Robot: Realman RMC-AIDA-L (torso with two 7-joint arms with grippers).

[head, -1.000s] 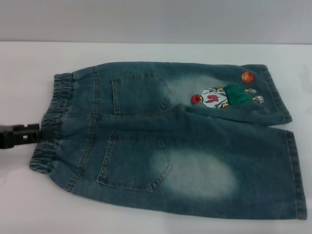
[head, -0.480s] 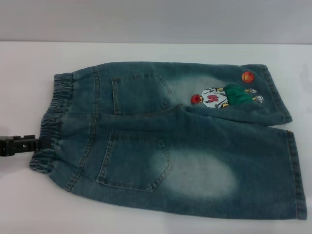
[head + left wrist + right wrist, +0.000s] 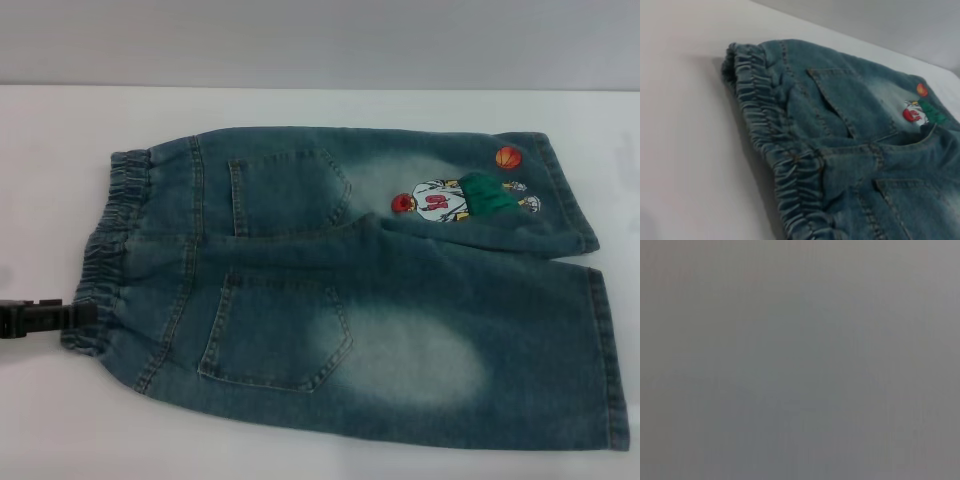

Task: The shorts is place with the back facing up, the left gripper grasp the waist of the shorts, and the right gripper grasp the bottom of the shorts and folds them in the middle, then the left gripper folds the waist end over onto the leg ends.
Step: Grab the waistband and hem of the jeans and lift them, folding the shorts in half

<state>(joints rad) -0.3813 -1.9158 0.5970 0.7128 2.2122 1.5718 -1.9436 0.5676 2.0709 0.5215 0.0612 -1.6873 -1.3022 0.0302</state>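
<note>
The blue-green denim shorts (image 3: 380,300) lie flat on the white table (image 3: 50,130), back pockets up. The ruffled waist (image 3: 105,250) is at the left and the leg hems at the right. The far leg carries the embroidered basketball player (image 3: 450,200) and an orange ball (image 3: 509,157). My left gripper (image 3: 85,316) comes in low from the left edge, its tip at the near end of the waist. The left wrist view looks along the waist (image 3: 775,145) and across the shorts (image 3: 865,130) and does not show the gripper itself. My right gripper is out of view.
A grey wall (image 3: 320,40) runs behind the table's far edge. Bare white tabletop surrounds the shorts at the left and the back. The right wrist view holds only a plain grey surface (image 3: 800,360).
My left gripper has slid along the waistband toward the table's near side, from about mid-waist to its near end. The shorts have not moved.
</note>
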